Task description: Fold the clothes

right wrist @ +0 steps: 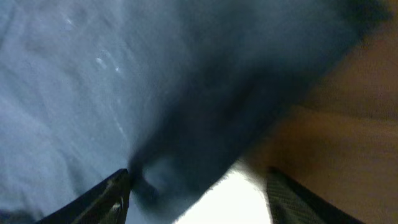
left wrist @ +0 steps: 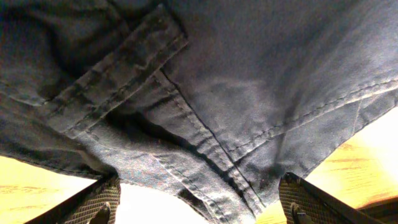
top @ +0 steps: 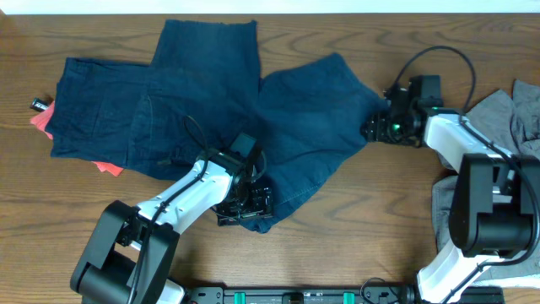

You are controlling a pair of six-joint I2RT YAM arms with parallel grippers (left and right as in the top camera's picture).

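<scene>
Shorts (top: 312, 118), one grey garment (top: 494, 110)

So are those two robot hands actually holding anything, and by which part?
Neither seems to grip. The left hand stands open around the bottom hem of the dark navy fabric shorts; the right hand stands open at their right corner.

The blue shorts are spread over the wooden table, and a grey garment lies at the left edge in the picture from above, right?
Not quite. The overhead view shows the grey garment at the right edge, not the left. What peeks out at the left is a coral-red piece under the blue shorts, which are indeed spread over the wooden table.
</scene>
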